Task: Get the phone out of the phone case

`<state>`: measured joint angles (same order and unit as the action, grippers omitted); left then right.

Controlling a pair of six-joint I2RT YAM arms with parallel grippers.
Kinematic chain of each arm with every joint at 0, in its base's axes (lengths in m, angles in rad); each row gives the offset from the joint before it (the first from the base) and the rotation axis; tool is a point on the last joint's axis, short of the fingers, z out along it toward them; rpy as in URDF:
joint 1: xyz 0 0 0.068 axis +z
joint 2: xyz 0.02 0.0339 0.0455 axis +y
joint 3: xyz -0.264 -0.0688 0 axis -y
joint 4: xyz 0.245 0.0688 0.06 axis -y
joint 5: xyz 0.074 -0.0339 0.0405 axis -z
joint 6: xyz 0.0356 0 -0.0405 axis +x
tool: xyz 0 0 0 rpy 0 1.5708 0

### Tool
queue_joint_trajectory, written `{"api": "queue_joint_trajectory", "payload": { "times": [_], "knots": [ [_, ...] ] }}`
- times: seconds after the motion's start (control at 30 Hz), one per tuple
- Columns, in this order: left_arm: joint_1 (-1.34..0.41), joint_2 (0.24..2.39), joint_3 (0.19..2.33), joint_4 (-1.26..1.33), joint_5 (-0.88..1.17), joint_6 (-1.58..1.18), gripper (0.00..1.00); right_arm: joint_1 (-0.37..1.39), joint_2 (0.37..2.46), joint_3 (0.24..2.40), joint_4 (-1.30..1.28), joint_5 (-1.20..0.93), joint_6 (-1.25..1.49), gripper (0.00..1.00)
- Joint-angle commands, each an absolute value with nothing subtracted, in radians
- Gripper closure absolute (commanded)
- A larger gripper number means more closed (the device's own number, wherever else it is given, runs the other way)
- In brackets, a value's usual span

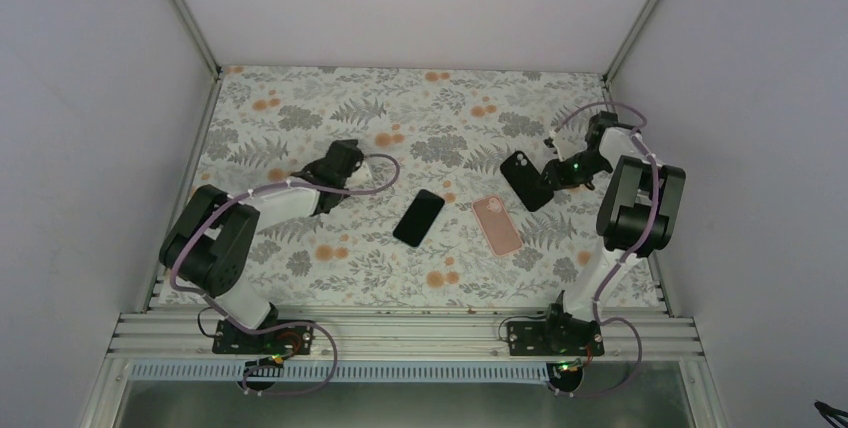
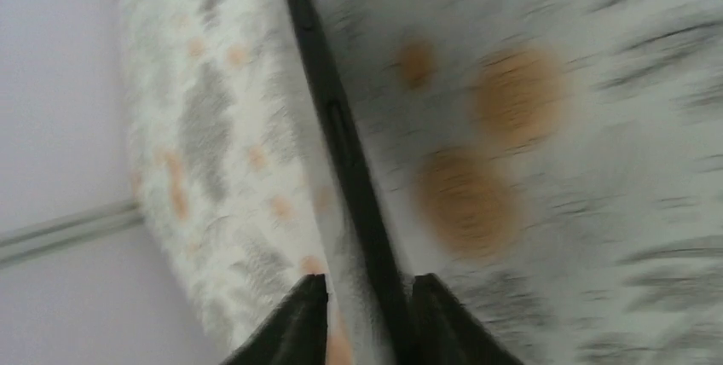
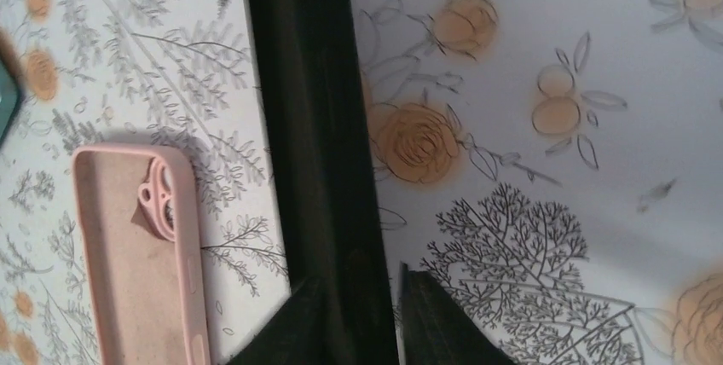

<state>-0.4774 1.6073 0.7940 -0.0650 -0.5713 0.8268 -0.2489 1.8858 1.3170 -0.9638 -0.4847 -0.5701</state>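
One glossy black phone (image 1: pixel 418 218) flat near the middle of the floral tabletop (image 1: pixel 300 98); one empty pink silicone case (image 1: pixel 497 224) just right of it; two claws, left claw (image 2: pixel 362 297) narrowly clamped on one floral-backed, black-edged slab (image 2: pixel 337 135); right claw (image 3: pixel 365 284) narrowly clamped on one matte black slab (image 3: pixel 315 126) near the tabletop's right edge

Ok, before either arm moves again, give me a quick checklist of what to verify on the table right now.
1. Pink case empty and flat on the table: ok.
2. Black phone lying in the middle, clear of both arms: ok.
3. Right end effector straddles a black slab; firm grip: cannot tell.
4. Left end effector straddles a thin black edge; firm grip: cannot tell, the view is blurred.
5. Whether that slab is a phone or a case: cannot tell.
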Motion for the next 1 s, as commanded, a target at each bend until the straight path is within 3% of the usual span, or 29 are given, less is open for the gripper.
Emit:
{"api": "queue_joint_trajectory", "payload": {
  "times": [0.0,0.03,0.1,0.13,0.17,0.2,0.33,0.47,0.6,0.77,0.97],
  "knots": [
    [-0.528,1.672,0.850,-0.407,-0.303,0.775,0.58,-0.270,1.906,1.282,-0.917,-0.455,-0.581,0.67],
    [-0.532,1.688,0.865,-0.455,-0.280,0.764,0.48,-0.270,1.901,1.276,-0.911,-0.438,-0.578,0.53],
    [-0.536,1.718,0.887,-0.552,-0.218,0.755,0.27,-0.270,1.883,1.272,-0.910,-0.418,-0.583,0.38],
    [-0.538,1.727,0.898,-0.590,-0.207,0.752,0.09,-0.271,1.864,1.273,-0.908,-0.402,-0.581,0.22],
    [-0.538,1.727,0.909,-0.629,-0.186,0.754,0.01,-0.271,1.842,1.273,-0.900,-0.382,-0.579,0.03],
    [-0.538,1.720,0.923,-0.670,-0.175,0.760,0.00,-0.272,1.814,1.275,-0.891,-0.356,-0.577,0.01],
    [-0.521,1.629,1.062,-0.824,-0.075,0.794,0.00,-0.272,1.685,1.308,-0.876,-0.325,-0.573,0.00],
    [-0.469,1.535,1.272,-0.931,0.148,0.819,0.00,-0.272,1.568,1.335,-0.873,-0.442,-0.548,0.00],
    [-0.340,1.403,1.337,-0.734,0.266,0.767,0.00,-0.273,1.440,1.292,-0.737,-0.569,-0.442,0.00],
    [-0.142,1.234,1.196,-0.319,0.240,0.612,0.00,-0.269,1.231,1.105,-0.408,-0.546,-0.272,0.00],
    [-0.066,1.268,1.214,-0.364,0.306,0.535,0.00,-0.267,1.132,0.986,-0.269,-0.503,-0.188,0.00]
  ]
}}
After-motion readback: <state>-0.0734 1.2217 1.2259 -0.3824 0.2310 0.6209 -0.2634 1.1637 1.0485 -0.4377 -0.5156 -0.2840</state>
